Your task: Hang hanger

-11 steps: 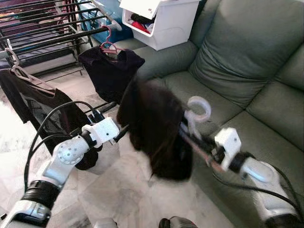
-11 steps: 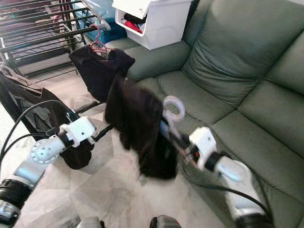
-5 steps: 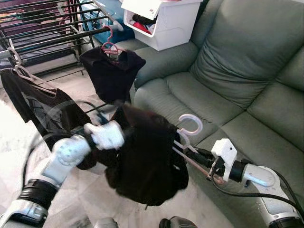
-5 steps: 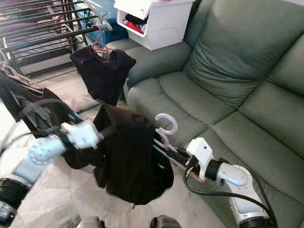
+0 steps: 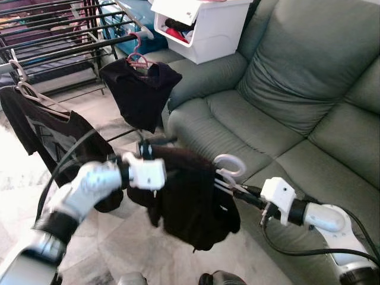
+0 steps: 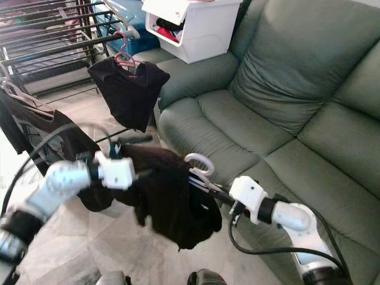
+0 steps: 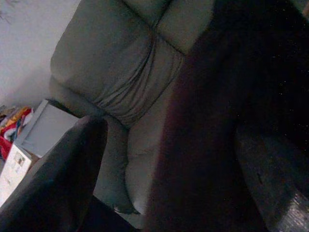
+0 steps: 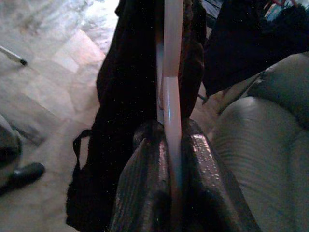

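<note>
A pale hanger (image 5: 228, 165) carries a dark garment (image 5: 190, 205) in front of me, above the floor by the sofa. My right gripper (image 5: 248, 193) is shut on the hanger's arm; in the right wrist view the pale bar (image 8: 172, 121) runs between both fingertips (image 8: 145, 193). My left gripper (image 5: 169, 172) is pushed into the garment's left side. In the left wrist view its fingers (image 7: 270, 193) stand wide apart, with dark cloth (image 7: 207, 145) between them.
A black drying rack (image 5: 59, 41) stands at the far left. On it hang a black top (image 5: 139, 89) on a pink hanger and a dark T-shirt (image 5: 53, 130). A green sofa (image 5: 297, 89) runs along the right, with a white bin (image 5: 202, 29) on its arm.
The hanger and garment have swung down and to the left, and the cloth now hangs lower. My left gripper has moved right into the garment. The right gripper still holds the hanger.
</note>
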You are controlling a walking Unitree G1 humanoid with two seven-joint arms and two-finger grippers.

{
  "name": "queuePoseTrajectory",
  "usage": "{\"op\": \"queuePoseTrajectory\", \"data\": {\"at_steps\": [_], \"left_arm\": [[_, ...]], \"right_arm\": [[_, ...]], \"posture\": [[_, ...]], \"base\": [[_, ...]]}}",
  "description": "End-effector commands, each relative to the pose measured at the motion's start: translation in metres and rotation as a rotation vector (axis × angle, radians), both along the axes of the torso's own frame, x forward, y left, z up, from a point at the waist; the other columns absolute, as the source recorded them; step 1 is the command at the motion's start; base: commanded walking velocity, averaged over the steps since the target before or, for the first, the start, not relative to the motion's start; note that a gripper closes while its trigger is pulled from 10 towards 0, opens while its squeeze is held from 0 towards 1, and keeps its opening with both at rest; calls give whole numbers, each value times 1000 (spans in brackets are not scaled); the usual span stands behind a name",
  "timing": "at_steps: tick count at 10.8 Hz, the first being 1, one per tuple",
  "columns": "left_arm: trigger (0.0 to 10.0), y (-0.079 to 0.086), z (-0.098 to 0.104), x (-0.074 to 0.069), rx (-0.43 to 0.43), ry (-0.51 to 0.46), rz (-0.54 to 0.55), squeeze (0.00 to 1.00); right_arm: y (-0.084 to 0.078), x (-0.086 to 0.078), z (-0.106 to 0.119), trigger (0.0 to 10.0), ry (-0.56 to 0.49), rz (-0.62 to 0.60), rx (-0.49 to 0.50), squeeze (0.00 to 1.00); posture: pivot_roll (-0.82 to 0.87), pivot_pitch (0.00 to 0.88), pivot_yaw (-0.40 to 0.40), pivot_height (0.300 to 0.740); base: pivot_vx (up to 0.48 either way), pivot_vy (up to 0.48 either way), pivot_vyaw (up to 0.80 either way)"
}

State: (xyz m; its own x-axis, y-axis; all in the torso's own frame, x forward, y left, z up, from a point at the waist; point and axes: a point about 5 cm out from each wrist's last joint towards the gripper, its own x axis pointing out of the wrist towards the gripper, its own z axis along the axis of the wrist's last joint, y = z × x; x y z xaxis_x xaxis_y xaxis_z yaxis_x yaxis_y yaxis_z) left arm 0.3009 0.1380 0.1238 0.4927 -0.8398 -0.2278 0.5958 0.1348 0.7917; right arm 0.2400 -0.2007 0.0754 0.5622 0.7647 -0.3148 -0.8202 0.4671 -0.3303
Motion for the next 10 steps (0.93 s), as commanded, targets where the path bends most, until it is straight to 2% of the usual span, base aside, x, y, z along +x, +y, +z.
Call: {"op": "queuePoseTrajectory", "data": {"at_steps": [1,3,4,8,10], "left_arm": [[10000,1,-4,3,52,33,-11,0],[10000,0,-5,10,88,85,-32,0],[0,-4,-4,12,109,113,-65,0],[0,-11,3,26,137,109,-76,0],[0,-12,5,29,139,109,-80,0]], "right_arm": [[-1,6,9,10000,-74,10,-22,0],[1,12,12,10000,-140,33,-64,0],[3,15,13,10000,-164,41,-74,0],[7,16,9,10000,-199,73,-101,0],[8,16,8,10000,-213,71,-106,0]], "posture": [[-93,0,-24,740],[-92,0,-26,740],[-91,0,-26,740],[-102,0,-17,740],[-103,0,-16,740]], "base": [[0,0,0],[0,0,0],[0,0,0],[0,0,0],[0,0,0]]}}
